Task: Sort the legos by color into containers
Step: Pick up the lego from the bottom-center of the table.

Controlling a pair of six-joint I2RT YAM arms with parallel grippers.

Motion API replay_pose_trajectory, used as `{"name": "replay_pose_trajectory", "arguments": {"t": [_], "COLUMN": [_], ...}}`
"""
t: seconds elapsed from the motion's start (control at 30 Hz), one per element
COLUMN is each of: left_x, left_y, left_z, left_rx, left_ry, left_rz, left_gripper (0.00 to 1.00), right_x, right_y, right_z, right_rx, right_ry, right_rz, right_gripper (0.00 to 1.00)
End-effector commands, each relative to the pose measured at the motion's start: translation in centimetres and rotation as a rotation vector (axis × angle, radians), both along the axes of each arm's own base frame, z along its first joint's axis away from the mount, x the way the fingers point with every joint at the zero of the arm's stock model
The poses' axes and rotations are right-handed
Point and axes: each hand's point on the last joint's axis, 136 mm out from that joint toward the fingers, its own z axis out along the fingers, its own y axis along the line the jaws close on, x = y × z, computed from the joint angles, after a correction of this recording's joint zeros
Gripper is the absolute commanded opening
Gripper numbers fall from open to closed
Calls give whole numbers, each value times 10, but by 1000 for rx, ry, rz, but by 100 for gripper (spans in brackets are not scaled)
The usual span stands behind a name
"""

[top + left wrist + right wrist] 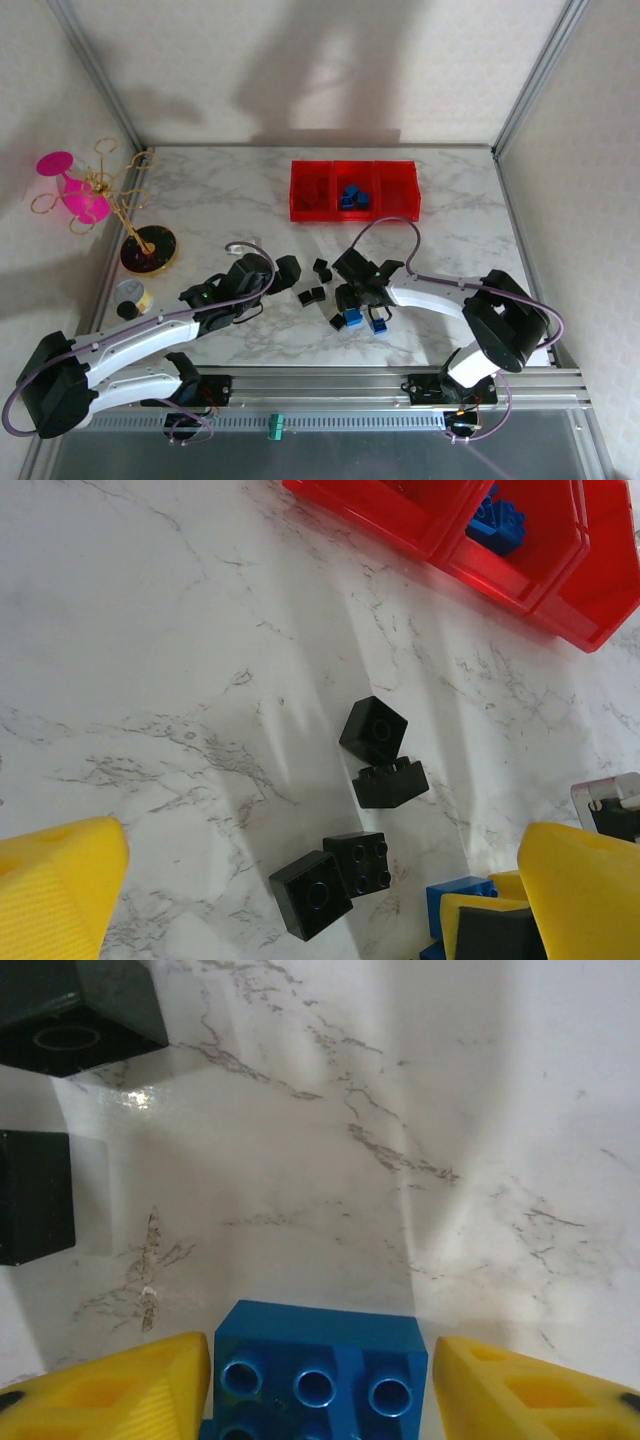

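Note:
The three joined red bins stand at the back centre, with several blue legos in the middle compartment. Black legos lie scattered on the marble in front of them, and two blue legos sit nearer the front. My right gripper is open and low over a blue lego; its yellow fingers flank the brick with a small gap on the right side. My left gripper hangs open above the table, with several black legos below it and nothing held.
A gold stand with a pink glass rises from a round black disc base at the left. A small roll lies near it. Frame posts and walls enclose the table.

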Motion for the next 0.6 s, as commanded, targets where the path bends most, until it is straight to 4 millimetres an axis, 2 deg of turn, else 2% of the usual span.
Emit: {"name": "replay_pose_trajectory", "arguments": {"t": [0.0, 0.3, 0.47, 0.57], "left_x": [2, 3, 6, 10], "left_y": [3, 5, 4, 2], "left_z": [6, 11, 18, 27], "left_rx": [14, 24, 26, 33], "left_ry": [-13, -27, -45, -67], "left_rz": [21, 27, 26, 23], "left_gripper": [99, 100, 100, 100], "right_x": [4, 7, 17, 33], "right_y": [0, 1, 8, 11], "right_z": [-4, 0, 19, 36], "right_rx": [-33, -37, -5, 20], "right_ry": [-14, -28, -72, -117], "right_rz": [-5, 1, 8, -4], "right_gripper": [57, 47, 45, 46]}}
